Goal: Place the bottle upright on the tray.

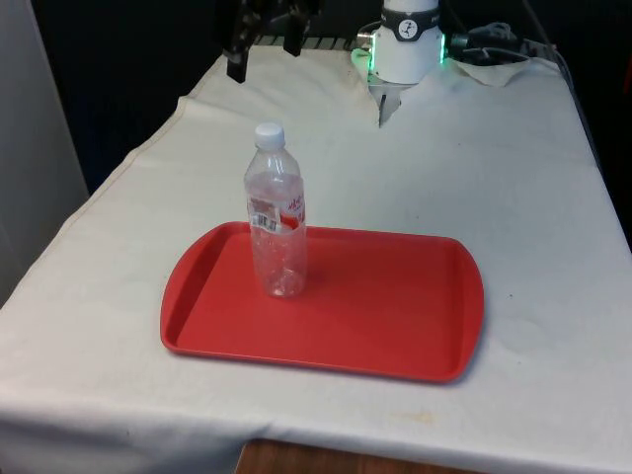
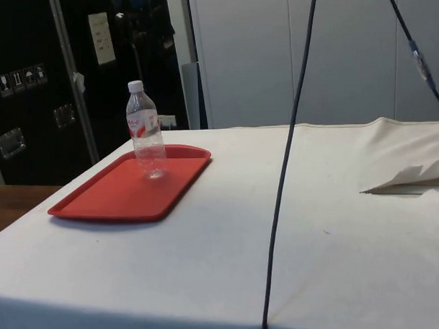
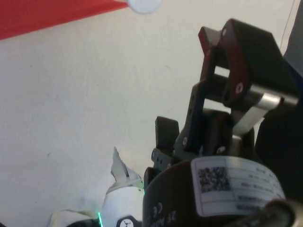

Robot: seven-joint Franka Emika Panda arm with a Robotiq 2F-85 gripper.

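Observation:
A clear plastic bottle [image 1: 276, 212] with a white cap and a red-and-white label stands upright on the red tray [image 1: 385, 316], in the part of it towards the front view's left. In the side view the bottle [image 2: 146, 131] stands at the tray's [image 2: 119, 193] far end. My gripper [image 1: 265, 57] hangs high, just above and slightly behind the bottle and apart from it. It is open, with nothing between its fingers. The wrist view catches the bottle's cap [image 3: 144, 4] and a strip of the tray [image 3: 42, 16].
The robot's base [image 1: 408, 44] stands at the far end of the table, with a folded flap of cloth [image 1: 380, 104] in front of it. A black cable [image 2: 290, 155] hangs down across the side view. Bare white cloth [image 1: 533, 178] surrounds the tray.

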